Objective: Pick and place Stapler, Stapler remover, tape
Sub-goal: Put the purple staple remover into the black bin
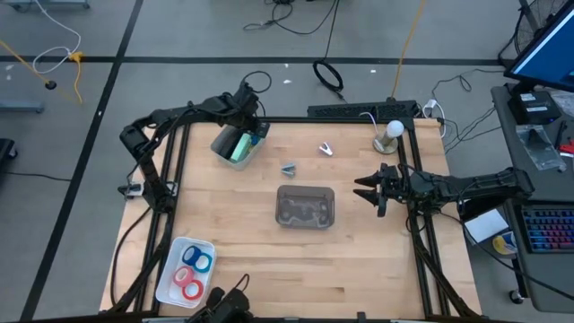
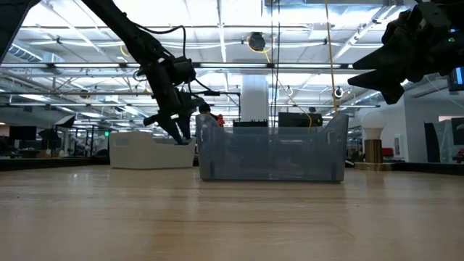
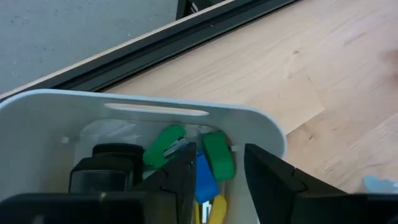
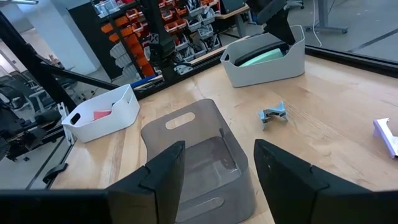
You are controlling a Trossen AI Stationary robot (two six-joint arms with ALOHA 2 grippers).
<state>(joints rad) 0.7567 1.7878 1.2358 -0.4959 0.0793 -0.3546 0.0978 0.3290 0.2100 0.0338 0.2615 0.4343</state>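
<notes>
A white bin (image 1: 235, 144) at the table's far left holds green (image 3: 217, 154), blue (image 3: 204, 177), yellow and black staplers. My left gripper (image 3: 217, 186) dips into this bin from above, slanting down, its fingers apart around the blue stapler. Two small staple removers (image 1: 289, 168) (image 1: 326, 149) lie on the bare wood near the middle. Tape rolls, blue (image 1: 199, 260) and red (image 1: 188, 287), lie in a white tray (image 1: 170, 269) at the near left. My right gripper (image 1: 366, 190) hovers open at the right, pointing level at the grey bin (image 1: 305, 205). My left gripper has the blue stapler (image 3: 200, 167) between its spread fingers. One finger (image 3: 180, 180) stands close against the stapler, and a gap shows on the other side. I cannot tell whether that finger touches it.
The grey see-through bin (image 4: 199, 155) stands at the table's centre. A white lamp-like thing (image 1: 392, 133) stands at the far right corner. Black frame rails (image 1: 179, 179) run along the table's left, right and far edges. Bare wood lies between the bins and the near edge.
</notes>
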